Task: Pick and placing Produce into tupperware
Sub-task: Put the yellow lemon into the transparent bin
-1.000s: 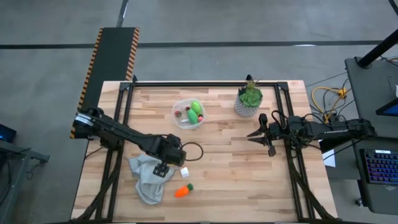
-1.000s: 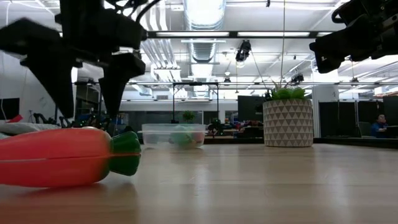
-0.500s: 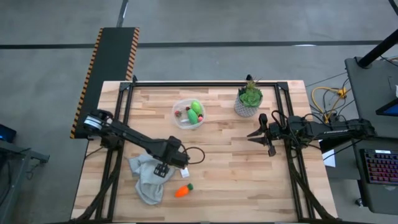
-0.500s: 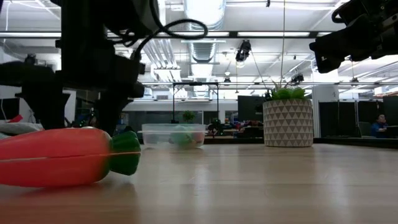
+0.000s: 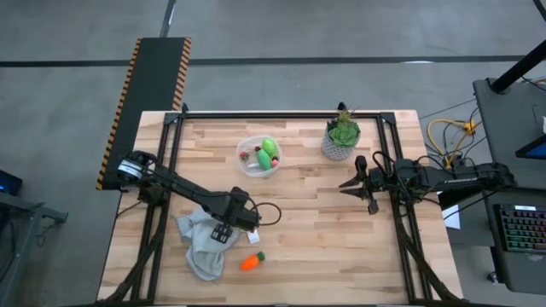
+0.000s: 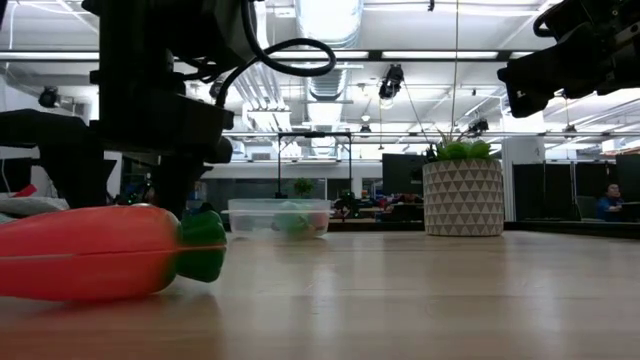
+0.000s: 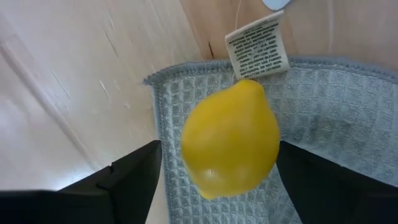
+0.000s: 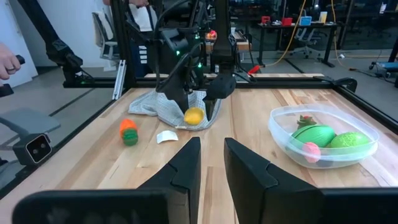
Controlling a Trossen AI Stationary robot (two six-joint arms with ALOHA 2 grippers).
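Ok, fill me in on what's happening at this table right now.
The left gripper is down over the grey cloth at the table's near left, its open fingers either side of the yellow lemon lying on it, not yet closed on it. The clear tupperware farther back already holds green pieces and small red and pink ones. The carrot still lies on the wood near the cloth. The right gripper waits at the right side, near the potted plant.

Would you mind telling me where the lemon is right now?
The lemon lies on the grey cloth at the table's front left, between the open fingers of the left gripper, with the carrot nearby.
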